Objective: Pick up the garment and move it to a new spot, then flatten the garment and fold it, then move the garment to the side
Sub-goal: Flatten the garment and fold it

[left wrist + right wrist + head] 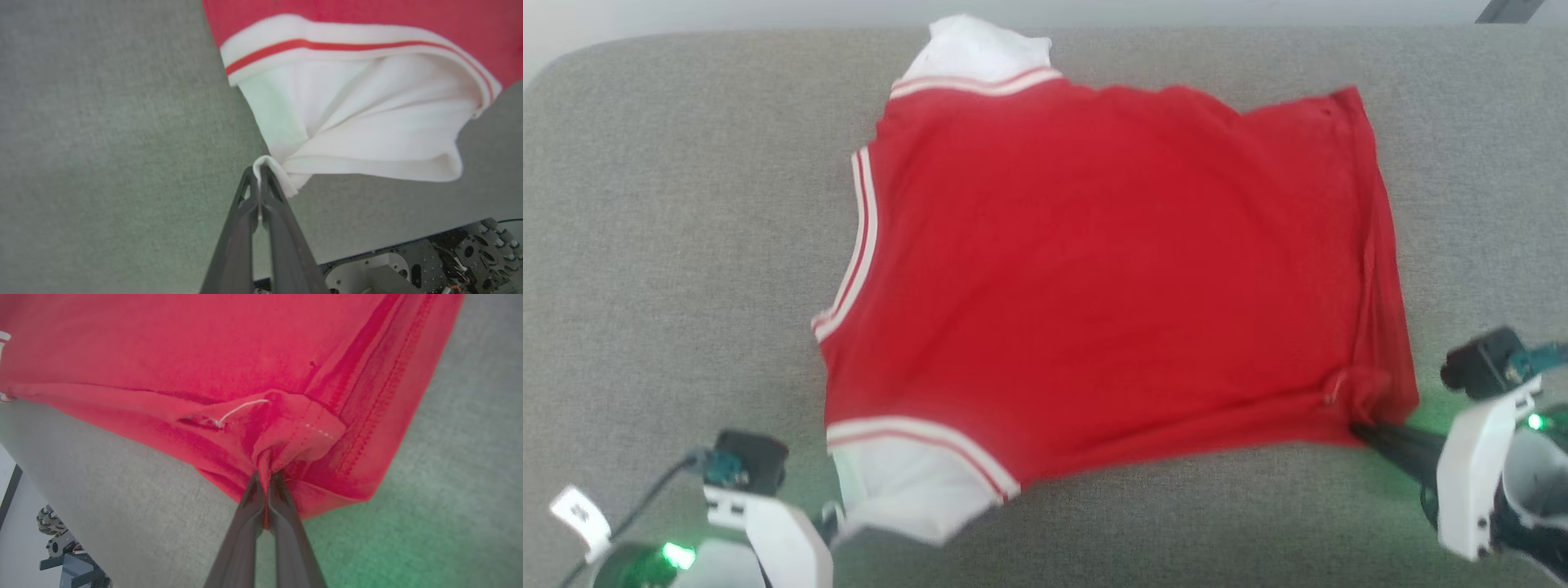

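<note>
The large red basketball jersey with white sleeves and striped trim [1094, 269] lies spread on the grey fabric surface [678, 245], its near white sleeve edge pinched in the closed left end effector [260, 173] and its near red hem corner clamped in the right end effector [267, 479].

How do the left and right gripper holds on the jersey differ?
The left gripper pinches a thin edge of the white sleeve; the right gripper clamps a bunched red hem corner. In the head view, the left gripper holds the garment at its near-left end, the right gripper at its near-right. Both are shut on the garment.
</note>
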Robot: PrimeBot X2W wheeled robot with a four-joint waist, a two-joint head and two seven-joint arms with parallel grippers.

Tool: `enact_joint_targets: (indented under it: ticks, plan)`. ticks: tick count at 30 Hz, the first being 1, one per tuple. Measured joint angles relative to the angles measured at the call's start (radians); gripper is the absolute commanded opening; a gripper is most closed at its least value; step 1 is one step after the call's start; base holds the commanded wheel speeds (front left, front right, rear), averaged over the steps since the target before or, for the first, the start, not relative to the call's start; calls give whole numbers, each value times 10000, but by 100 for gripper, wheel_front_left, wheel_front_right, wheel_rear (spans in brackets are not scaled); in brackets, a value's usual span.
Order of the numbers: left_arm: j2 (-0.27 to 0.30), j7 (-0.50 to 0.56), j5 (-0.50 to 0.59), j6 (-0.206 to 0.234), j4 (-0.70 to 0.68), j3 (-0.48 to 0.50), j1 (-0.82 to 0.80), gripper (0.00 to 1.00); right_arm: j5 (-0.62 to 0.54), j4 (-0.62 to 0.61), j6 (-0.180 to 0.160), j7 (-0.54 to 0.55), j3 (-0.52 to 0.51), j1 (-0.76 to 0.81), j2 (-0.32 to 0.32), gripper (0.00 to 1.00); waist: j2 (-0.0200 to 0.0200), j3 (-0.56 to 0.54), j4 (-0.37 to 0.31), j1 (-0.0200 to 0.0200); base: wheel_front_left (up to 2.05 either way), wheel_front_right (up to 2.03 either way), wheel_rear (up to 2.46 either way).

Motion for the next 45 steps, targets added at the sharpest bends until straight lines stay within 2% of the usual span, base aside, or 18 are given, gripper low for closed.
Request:
enact_joint_targets:
  ticks: [6, 12, 20, 26, 29, 37, 41, 45]
  plan:
    - [123, -71, -372, 462, -477, -12, 1072, 0, 44, -918, -2, 267, -431, 1282, -424, 0, 0, -4, -16, 0, 0, 0, 0]
    - [341, -153, -449, 522, -708, 77, 1408, 0, 100, -1486, 0, 431, -936, 2186, -520, 0, 0, -5, -73, 0, 0, 0, 0]
    - [1425, -299, 339, 407, -1294, 669, 427, 0, -539, -1887, 0, 288, -2418, 2440, -102, 0, 0, -100, -274, 0, 0, 0, 0]
    - [1647, -430, 1055, -378, -863, 815, -1136, 0, -1124, -1937, 0, 757, -3308, 1692, 468, 0, 0, 24, -426, 0, 0, 0, 0]
    - [1473, -506, 1417, -832, -249, 757, -2078, 0, -1434, -1760, 0, 1051, -3511, 1084, 830, 0, 0, 147, -489, 0, 0, 0, 0]
    - [132, -602, 1973, -2100, 2370, 71, -4273, 0, -1914, -443, -2, 1601, -3156, -455, 1666, 0, 0, 571, -512, 0, 0, 0, 0]
    - [-610, -746, 2019, -2621, 3705, -253, -4845, 0, -1893, 353, -2, 1701, -2704, -1034, 2061, 0, -1, 736, -519, -1, 0, 0, 0]
    - [-1122, -867, 1910, -3135, 4880, -464, -5207, 0, -1776, 999, -4, 1674, -2263, -1455, 2307, 0, 0, 821, -529, 0, 0, 0, 0]
